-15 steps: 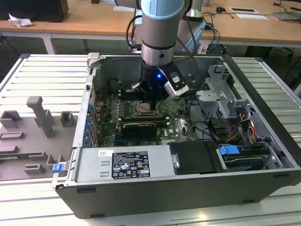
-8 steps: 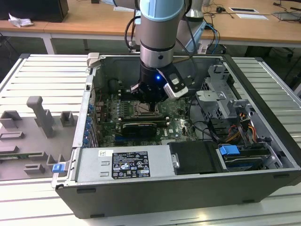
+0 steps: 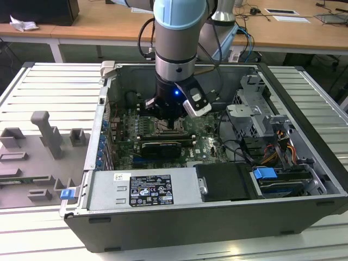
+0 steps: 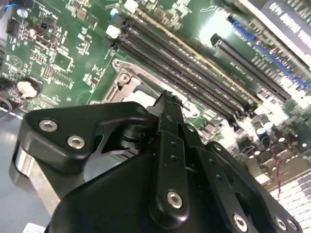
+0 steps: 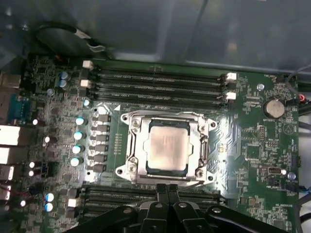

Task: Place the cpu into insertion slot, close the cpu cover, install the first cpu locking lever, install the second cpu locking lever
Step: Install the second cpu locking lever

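The arm is seen in the exterior view reaching down into an open computer case (image 3: 304,136) lying on a slatted tabletop (image 3: 43,87). The pincer (image 3: 173,124) is lowered over the motherboard (image 3: 204,138), directly above the socket area.

In the first wrist view the cpu (image 5: 167,147) is seen seated flat in the insertion slot (image 5: 146,167), its pale metallic face showing through the central window of the cpu cover (image 5: 167,120). The cover is lying down flat over the chip, its silver frame surrounding the chip on all sides. Long black memory slots (image 5: 155,82) are noted on one side of the socket, with a second bank (image 5: 102,194) on the opposite side.

The pincer (image 5: 167,187) is clenched: its two black fingertips (image 5: 161,188) are pressed together with no gap, and nothing is held between them. The tips are positioned at the socket's edge, just beside the cover frame on the side of the second memory bank. Contact with the frame or a lever cannot be told.

In the second wrist view the closed pincer (image 4: 168,97) is seen from behind, its tip over a corner of the silver socket frame (image 4: 121,80).
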Controlling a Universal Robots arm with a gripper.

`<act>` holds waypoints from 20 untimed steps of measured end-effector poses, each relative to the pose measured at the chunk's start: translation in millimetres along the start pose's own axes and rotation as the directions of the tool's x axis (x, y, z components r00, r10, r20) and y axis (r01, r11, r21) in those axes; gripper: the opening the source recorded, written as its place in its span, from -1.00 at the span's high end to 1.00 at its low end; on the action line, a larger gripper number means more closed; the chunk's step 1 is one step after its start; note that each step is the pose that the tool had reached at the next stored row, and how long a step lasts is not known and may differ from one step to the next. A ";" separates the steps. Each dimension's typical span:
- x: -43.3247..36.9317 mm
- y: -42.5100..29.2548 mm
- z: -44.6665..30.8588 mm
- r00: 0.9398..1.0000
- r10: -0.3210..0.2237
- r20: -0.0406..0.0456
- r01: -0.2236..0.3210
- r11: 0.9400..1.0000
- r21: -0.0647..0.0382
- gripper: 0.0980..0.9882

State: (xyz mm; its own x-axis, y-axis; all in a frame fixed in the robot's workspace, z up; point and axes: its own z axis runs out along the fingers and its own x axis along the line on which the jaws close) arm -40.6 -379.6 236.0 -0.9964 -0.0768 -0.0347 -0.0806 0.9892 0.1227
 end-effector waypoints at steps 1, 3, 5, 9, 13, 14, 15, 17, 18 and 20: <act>1.1 -1.4 -0.2 1.000 -0.002 0.000 0.002 1.000 -0.001 0.98; 6.6 -3.7 0.0 1.000 -0.007 0.000 0.007 1.000 -0.005 0.98; 11.1 -3.6 0.8 1.000 -0.010 0.000 0.010 1.000 -0.008 0.98; 12.1 -3.8 2.3 1.000 -0.011 0.003 0.011 1.000 -0.009 0.98; 12.2 -3.9 2.7 1.000 -0.011 0.003 0.011 1.000 -0.009 0.98; 12.2 -3.9 2.8 1.000 -0.012 0.003 0.012 1.000 -0.009 0.98; 12.2 -3.9 2.9 1.000 -0.013 0.002 0.013 1.000 -0.009 0.98; 12.3 -4.0 3.1 1.000 -0.018 0.002 0.018 1.000 -0.009 0.98; 12.5 -4.1 3.2 1.000 -0.019 0.002 0.019 1.000 -0.009 0.98; 13.4 -4.1 3.7 1.000 -0.020 0.002 0.020 1.000 -0.009 0.98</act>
State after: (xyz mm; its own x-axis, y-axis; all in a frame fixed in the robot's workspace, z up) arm -53.5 -384.2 231.4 -0.9945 -0.0967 -0.0391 -0.1011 0.9862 0.1311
